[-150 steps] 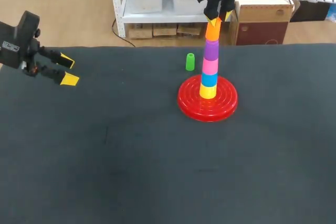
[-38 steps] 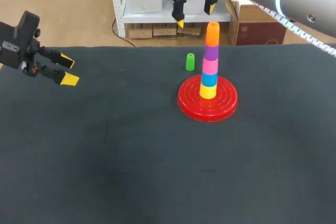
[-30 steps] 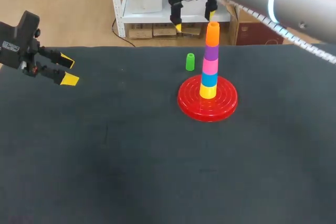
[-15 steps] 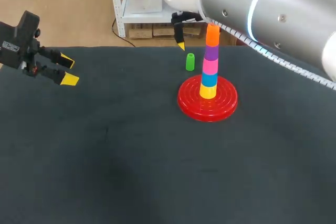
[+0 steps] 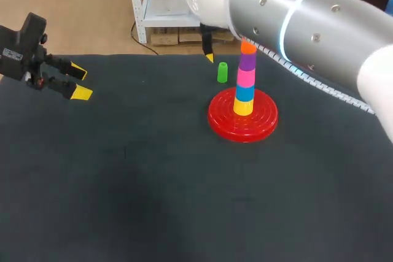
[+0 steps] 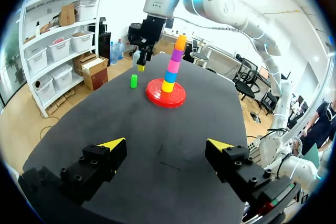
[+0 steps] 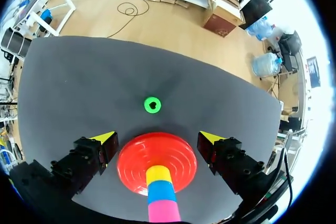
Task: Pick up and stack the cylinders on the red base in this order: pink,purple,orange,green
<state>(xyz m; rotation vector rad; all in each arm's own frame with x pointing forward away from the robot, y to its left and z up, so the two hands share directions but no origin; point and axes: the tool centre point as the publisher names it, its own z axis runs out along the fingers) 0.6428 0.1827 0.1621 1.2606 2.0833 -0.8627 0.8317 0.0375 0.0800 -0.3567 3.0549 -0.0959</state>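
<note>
The red base (image 5: 243, 116) sits on the dark desk (image 5: 153, 182), right of the middle and toward the far side. On its peg stand a yellow cylinder (image 5: 243, 107), a blue cylinder (image 5: 244, 92), a pink cylinder (image 5: 245, 77), a purple cylinder (image 5: 247, 59) and, at the top, an orange cylinder (image 6: 180, 42).

The green cylinder (image 5: 222, 72) stands upright on the desk, near the base's far-left side and apart from it.

The right arm (image 5: 295, 23) comes in over the tower. The right hand (image 7: 157, 138) hangs above the desk with its fingers spread wide and nothing between them; the green cylinder lies just ahead of it.

The left hand (image 5: 78, 82) is at the far left, well apart from the base, with its fingers parted and holding nothing.
</note>
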